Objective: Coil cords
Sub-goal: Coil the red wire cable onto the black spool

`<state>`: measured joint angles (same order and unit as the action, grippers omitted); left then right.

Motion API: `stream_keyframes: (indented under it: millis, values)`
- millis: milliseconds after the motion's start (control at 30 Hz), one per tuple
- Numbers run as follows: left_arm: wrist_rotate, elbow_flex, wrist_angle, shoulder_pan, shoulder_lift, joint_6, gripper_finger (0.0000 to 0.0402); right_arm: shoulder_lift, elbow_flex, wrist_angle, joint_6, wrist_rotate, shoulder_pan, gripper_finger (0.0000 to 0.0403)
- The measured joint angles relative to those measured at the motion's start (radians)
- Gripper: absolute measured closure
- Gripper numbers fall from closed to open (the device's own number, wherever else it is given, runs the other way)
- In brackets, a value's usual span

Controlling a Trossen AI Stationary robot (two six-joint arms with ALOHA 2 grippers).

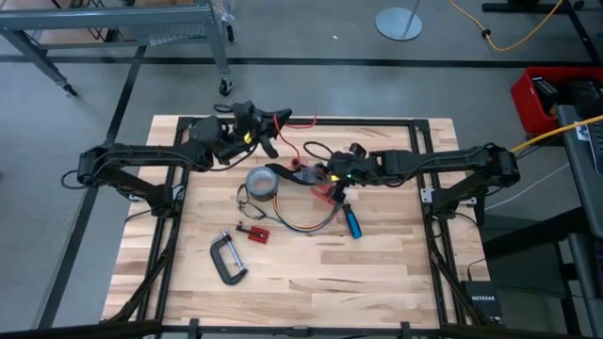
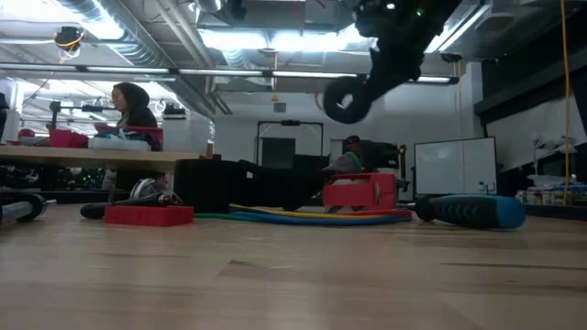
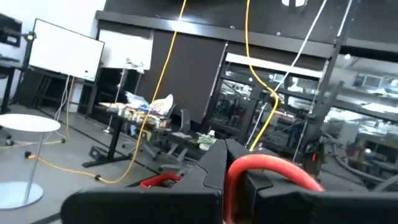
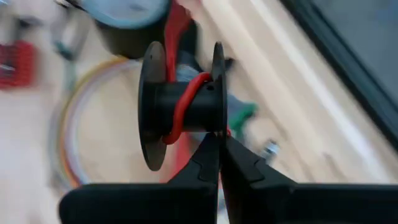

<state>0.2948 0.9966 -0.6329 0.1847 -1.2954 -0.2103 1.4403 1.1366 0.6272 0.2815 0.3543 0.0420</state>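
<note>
- c-clamp [image 1: 226, 259] lies nearest the front edge of the tabletop [image 1: 377, 273], with a small red block [image 1: 252, 232] just beyond it.
- blue-handled screwdriver [image 1: 351, 223] lies beside the multicolour cord [image 1: 301, 224], which curves in a loop on the wood between block and screwdriver; in the low view it runs flat [image 2: 312, 217] past a red part [image 2: 359, 192].
- tape roll [image 1: 265, 182] sits at mid-table, touching the loop's far side.
- right hand [image 1: 332, 173] hovers just beyond the screwdriver, closed on the rim of a black spool [image 4: 183, 104]; a red cord [image 4: 184, 106] wraps the spool's core.
- left hand [image 1: 256, 124] is raised near the far edge, closed on the same red cord [image 3: 273, 171], which arcs past its fingers and trails toward the spool [image 1: 300, 162].
- a person [image 2: 133, 105] sits at a desk in the room behind.
</note>
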Motion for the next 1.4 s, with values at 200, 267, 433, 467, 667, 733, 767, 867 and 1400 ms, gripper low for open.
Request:
stream_keyframes:
  millis: [200, 267, 433, 467, 667, 733, 767, 867, 1400]
  values:
    - [0.000, 0.000, -0.006, -0.060, 0.038, 0.006, 0.0401, 0.000, 0.000, 0.019, 0.001, 0.087, 0.046, 0.0398]
    - [0.000, 0.000, -0.005, -0.085, 0.042, 0.010, 0.0401, 0.000, 0.000, 0.007, 0.001, 0.088, 0.068, 0.0398]
    - [0.000, 0.000, -0.007, -0.129, 0.047, 0.012, 0.0401, 0.000, 0.000, -0.011, 0.002, 0.088, 0.121, 0.0398]
    - [0.000, 0.000, -0.006, -0.135, 0.047, 0.018, 0.0401, 0.000, 0.000, -0.013, 0.002, 0.088, 0.130, 0.0398]
    - [0.001, 0.000, -0.004, -0.168, 0.047, 0.070, 0.0401, 0.000, 0.000, -0.013, 0.002, 0.087, 0.170, 0.0398]
    - [0.001, 0.000, 0.001, -0.179, 0.047, 0.103, 0.0401, -0.001, 0.000, -0.012, 0.002, 0.086, 0.178, 0.0398]
    - [0.000, 0.000, 0.004, -0.184, 0.047, 0.119, 0.0401, -0.001, 0.000, -0.011, 0.001, 0.084, 0.178, 0.0398]
    - [0.001, 0.000, 0.024, -0.194, 0.047, 0.155, 0.0399, -0.001, 0.000, -0.006, -0.003, 0.076, 0.182, 0.0398]
    - [-0.121, 0.000, 0.179, -0.254, 0.066, 0.207, 0.0272, -0.001, 0.028, 0.039, -0.049, 0.102, 0.183, 0.0398]
